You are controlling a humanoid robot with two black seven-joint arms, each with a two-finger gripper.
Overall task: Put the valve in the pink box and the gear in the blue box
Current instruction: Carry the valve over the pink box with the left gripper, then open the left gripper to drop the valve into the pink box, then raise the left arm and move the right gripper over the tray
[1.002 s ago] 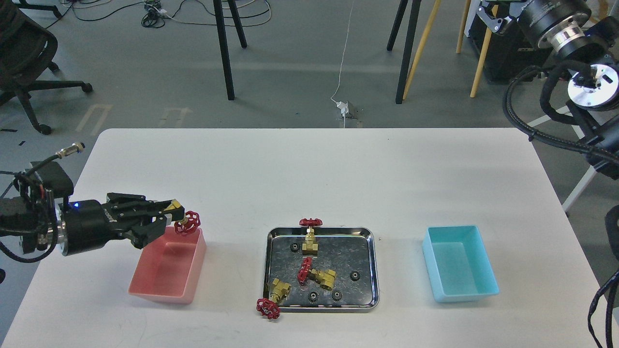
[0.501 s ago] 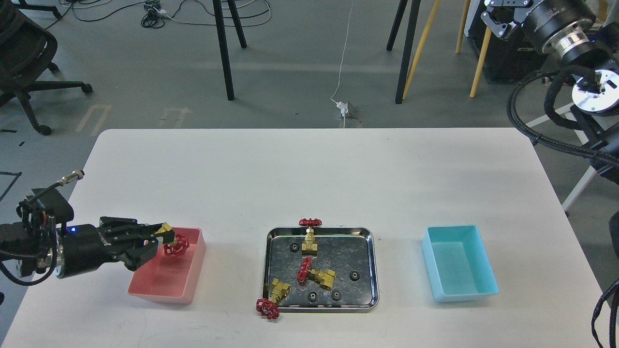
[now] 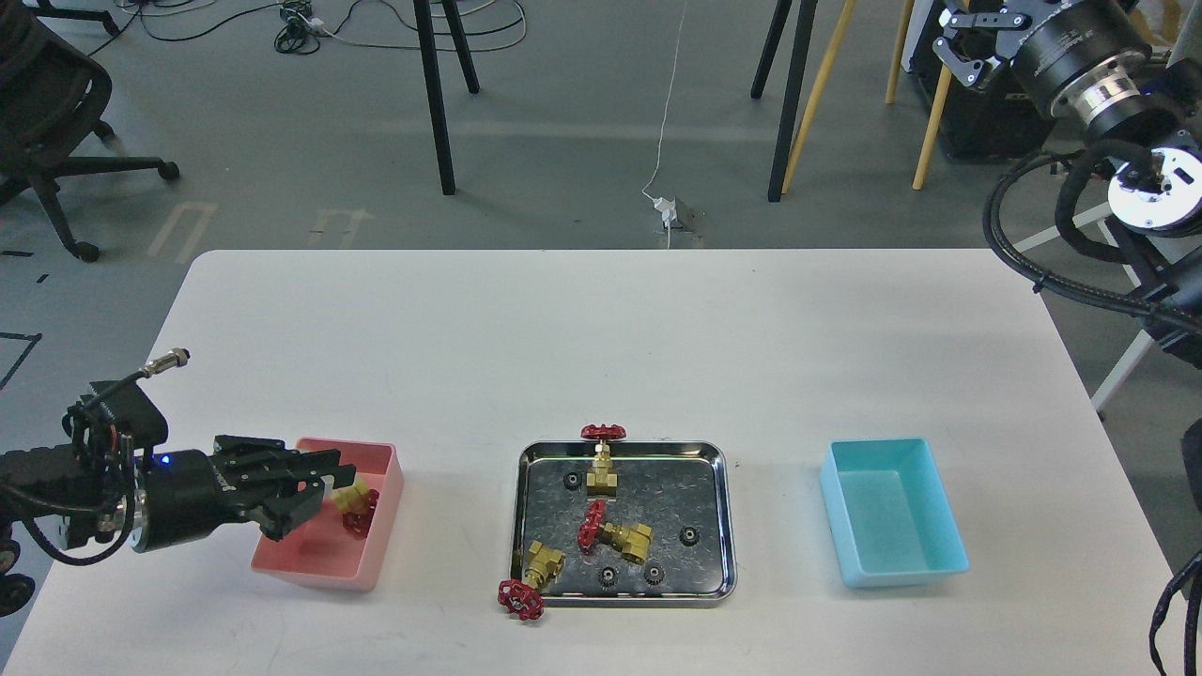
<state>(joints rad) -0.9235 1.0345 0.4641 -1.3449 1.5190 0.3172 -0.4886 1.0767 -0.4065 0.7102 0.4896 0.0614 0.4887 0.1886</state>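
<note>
My left gripper reaches in from the left over the pink box, its fingers apart. A valve with a brass body and red handwheel lies inside the pink box just past the fingertips, free of them. Three more valves are at the steel tray: one at its back rim, one in the middle, one hanging over the front left corner. Several tiny black gears, such as one, lie in the tray. The blue box stands empty at the right. My right gripper is raised far off the table at the top right.
The white table bears the three containers in a row along its front. Beyond the far edge are stand legs, cables and an office chair on the floor. My right arm's cable loops hang past the table's right edge.
My left gripper came down and toward the front over the pink box and opened. The valve it held now lies in the box. The right arm shifted slightly.
</note>
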